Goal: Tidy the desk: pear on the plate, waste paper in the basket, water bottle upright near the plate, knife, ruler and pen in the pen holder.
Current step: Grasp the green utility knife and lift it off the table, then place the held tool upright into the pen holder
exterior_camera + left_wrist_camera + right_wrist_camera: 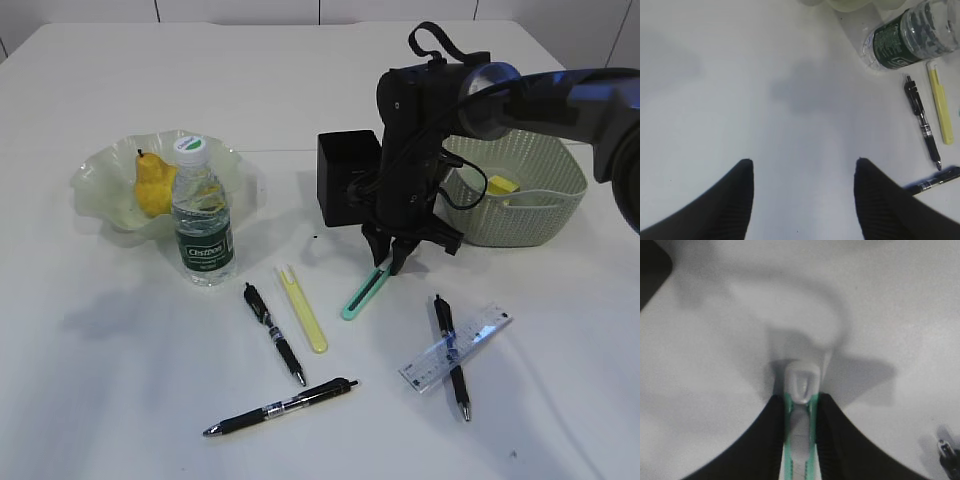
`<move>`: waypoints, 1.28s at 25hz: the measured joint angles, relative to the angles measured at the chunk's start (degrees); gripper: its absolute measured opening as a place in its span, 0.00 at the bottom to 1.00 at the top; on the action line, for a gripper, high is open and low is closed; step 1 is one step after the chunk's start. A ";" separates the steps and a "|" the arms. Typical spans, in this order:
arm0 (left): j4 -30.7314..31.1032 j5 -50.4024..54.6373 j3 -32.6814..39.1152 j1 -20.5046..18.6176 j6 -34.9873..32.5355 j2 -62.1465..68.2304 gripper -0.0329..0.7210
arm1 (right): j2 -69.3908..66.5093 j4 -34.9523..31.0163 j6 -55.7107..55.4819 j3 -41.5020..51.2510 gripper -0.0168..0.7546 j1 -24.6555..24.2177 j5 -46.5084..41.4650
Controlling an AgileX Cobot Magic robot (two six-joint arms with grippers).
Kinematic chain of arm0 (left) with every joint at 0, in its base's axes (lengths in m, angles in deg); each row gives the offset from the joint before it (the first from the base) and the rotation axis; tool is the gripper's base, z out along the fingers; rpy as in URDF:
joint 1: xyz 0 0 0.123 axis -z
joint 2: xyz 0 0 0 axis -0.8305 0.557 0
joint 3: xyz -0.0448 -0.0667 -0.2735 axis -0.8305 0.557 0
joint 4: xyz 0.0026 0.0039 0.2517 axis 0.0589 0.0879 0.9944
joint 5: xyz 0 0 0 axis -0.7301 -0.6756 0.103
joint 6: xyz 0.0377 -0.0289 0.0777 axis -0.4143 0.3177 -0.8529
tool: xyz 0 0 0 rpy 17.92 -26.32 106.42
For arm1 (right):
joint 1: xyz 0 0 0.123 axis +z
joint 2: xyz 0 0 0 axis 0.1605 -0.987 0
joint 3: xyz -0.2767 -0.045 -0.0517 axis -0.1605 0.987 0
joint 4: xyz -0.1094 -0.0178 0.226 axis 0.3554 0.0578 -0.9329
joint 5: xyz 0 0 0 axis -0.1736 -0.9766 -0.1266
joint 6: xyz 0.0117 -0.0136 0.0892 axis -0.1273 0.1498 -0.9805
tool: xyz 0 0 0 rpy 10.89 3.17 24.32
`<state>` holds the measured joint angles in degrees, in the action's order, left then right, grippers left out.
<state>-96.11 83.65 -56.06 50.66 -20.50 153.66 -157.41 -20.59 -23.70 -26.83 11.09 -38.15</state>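
Teal-edged plastic, the utility knife sits pinched between the fingers of our right hand, its body slanting out toward seven o'clock from the grip, its far tip low over the white surface. Our left hand hovers wide apart, holding nothing, over bare surface. The pen holder stands at eleven o'clock of the right hand, the basket at two o'clock. The pear lies in the plate; the water bottle stands upright beside it. The ruler lies across a pen.
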 joint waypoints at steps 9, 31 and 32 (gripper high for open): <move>-0.10 -0.09 0.00 0.00 0.00 0.02 0.64 | 0.00 -1.84 7.85 -0.24 0.20 0.00 -1.98; -0.42 2.02 0.00 0.00 0.00 0.02 0.64 | 6.89 -3.24 28.66 -14.21 0.20 0.00 -3.79; -0.42 2.20 0.00 0.00 0.00 0.02 0.64 | 7.61 -2.70 30.00 -14.21 0.20 0.00 -3.92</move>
<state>-96.53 85.85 -56.06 50.66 -20.50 153.68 -149.80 -23.29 6.29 -41.04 11.09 -42.07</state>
